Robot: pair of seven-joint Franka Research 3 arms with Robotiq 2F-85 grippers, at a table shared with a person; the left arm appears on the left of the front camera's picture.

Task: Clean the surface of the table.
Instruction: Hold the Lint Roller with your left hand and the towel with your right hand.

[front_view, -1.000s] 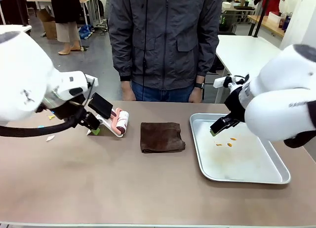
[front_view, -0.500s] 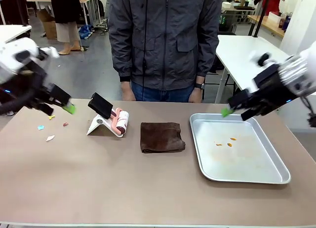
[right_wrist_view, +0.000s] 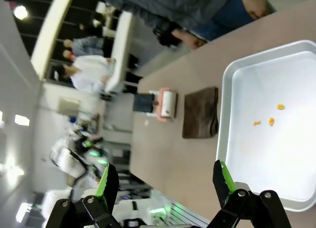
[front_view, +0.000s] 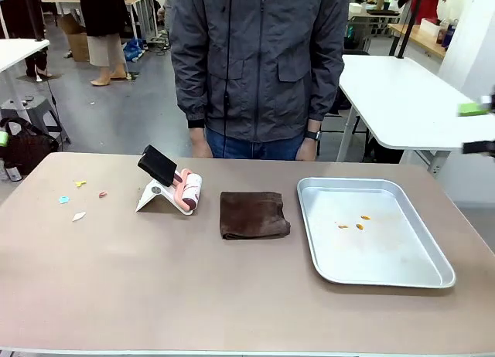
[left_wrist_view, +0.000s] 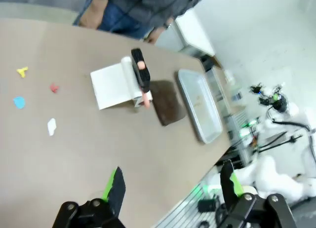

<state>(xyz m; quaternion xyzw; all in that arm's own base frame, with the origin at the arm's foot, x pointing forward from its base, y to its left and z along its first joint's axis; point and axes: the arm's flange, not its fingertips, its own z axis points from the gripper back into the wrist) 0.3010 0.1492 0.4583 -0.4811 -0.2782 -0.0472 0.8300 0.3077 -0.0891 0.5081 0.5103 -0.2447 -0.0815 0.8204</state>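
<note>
Hovering high off either end of the table (front_view: pixel 193 280), both spread wide and empty: left pincer (left_wrist_view: pixel 172 181), right pincer (right_wrist_view: pixel 164 176).

Taupe-brown surface (front_view: pixel 232 295) with a dark brown cloth (front_view: pixel 254 214). Right of the cloth: silver tray (front_view: pixel 394 256), orange crumbs (front_view: pixel 360 226). Left of the cloth: pink-and-white lint roller (front_view: pixel 189 191), black handle (front_view: pixel 158 165). Farther left: yellow scrap (front_view: pixel 80 183), blue scrap (front_view: pixel 63 199), red scrap (front_view: pixel 102 193), white scrap (front_view: pixel 79 215).

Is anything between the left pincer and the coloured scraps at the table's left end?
Nothing visible does. Only bare table lies between the open left pincer and the scraps. The lint roller sits beyond them, beside the cloth.
</note>
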